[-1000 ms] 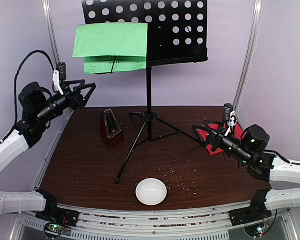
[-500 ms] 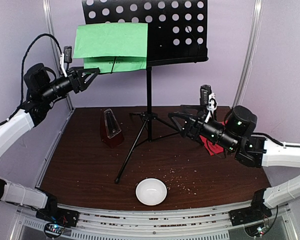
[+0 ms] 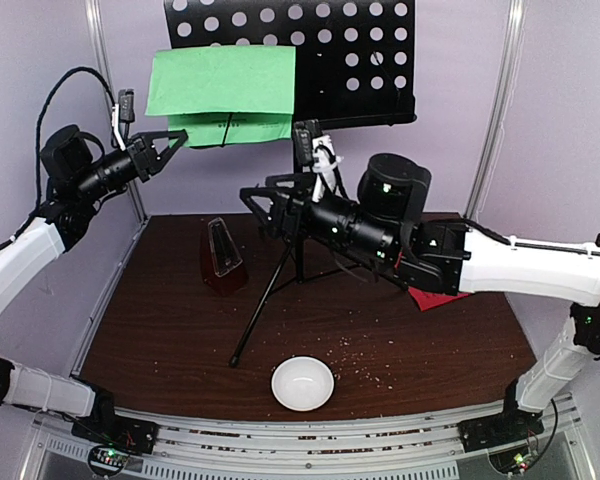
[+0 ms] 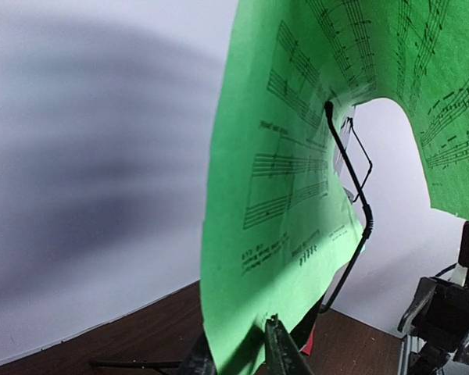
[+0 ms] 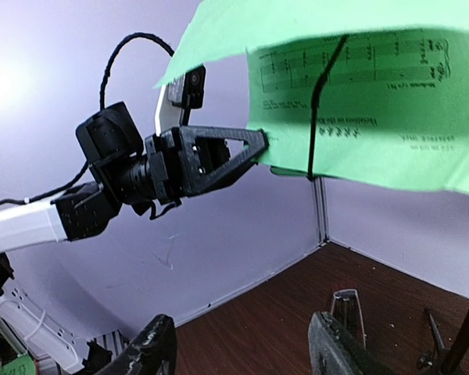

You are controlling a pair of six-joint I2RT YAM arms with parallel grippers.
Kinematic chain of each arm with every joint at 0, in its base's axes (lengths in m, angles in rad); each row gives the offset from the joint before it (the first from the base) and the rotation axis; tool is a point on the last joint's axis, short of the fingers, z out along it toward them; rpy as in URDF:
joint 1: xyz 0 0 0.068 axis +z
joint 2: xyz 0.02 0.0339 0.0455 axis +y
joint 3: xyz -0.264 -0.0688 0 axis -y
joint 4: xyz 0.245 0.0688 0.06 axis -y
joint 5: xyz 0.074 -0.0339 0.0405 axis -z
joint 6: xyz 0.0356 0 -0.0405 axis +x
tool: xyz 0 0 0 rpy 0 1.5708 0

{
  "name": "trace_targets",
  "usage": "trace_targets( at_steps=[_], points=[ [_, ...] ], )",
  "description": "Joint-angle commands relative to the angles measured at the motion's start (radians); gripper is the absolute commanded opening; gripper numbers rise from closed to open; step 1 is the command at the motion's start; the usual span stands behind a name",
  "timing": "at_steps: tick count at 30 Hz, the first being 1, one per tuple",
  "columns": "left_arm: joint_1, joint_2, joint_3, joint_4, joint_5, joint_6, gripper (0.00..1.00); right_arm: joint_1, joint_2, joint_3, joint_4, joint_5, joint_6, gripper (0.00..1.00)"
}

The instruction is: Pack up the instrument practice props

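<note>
White bowl (image 3: 302, 384) sits nearest, close to the front edge of the dark wood table (image 3: 160, 340), w/ pale crumbs (image 3: 378, 375) scattered to its right. Further back, on the left side, stands the metronome (image 3: 221, 257): upright, red-brown, clear cover on, and apart from the tripod legs of the music stand (image 3: 370, 108), which is planted around the centre-back of the table. At the right the red sheet (image 3: 442, 298) lies flat on the wood, partly hidden under the R arm.

The right gripper (image 3: 256, 208) hangs in the air above the table, in front of the stand's pole, pointing to the left. Its jaws are wide apart and hold nothing. In the right wrist view the metronome top shows just beside one of the fingers (image 5: 152, 348).

Higher and further back, the black perforated desk of the stand carries the green sheet (image 3: 223, 85) on its left half. The sheet has printed music lines, its lower flap hangs below the ledge, and a thin wire page holder (image 4: 352, 172) crosses it. The left gripper (image 3: 177, 138) is up at the flap's lower left corner. Its jaws stand narrow w/ the paper edge between them. The left wrist view shows a small gap beside the paper, so it is not possible to tell if the pads really press it.
</note>
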Motion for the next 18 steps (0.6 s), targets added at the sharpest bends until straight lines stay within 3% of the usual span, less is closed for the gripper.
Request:
trace_targets(
  at_steps=[1, 4, 14, 18],
  points=[
    [0.008, -0.017, 0.036, 0.059, 0.043, -0.005, 0.11, 0.011, 0.094, 0.205, -0.124, 0.065, 0.013, 0.56],
    [0.008, -0.022, 0.03, 0.064, 0.061, 0.005, 0.0, 0.012, 0.164, 0.333, -0.19, 0.1, 0.014, 0.53],
    [0.008, -0.041, 0.005, 0.093, 0.132, 0.013, 0.0, -0.006, 0.346, 0.678, -0.302, 0.207, 0.021, 0.47],
    [0.008, -0.042, -0.001, 0.097, 0.153, 0.009, 0.0, -0.014, 0.386, 0.773, -0.31, 0.206, 0.032, 0.38]
  ],
)
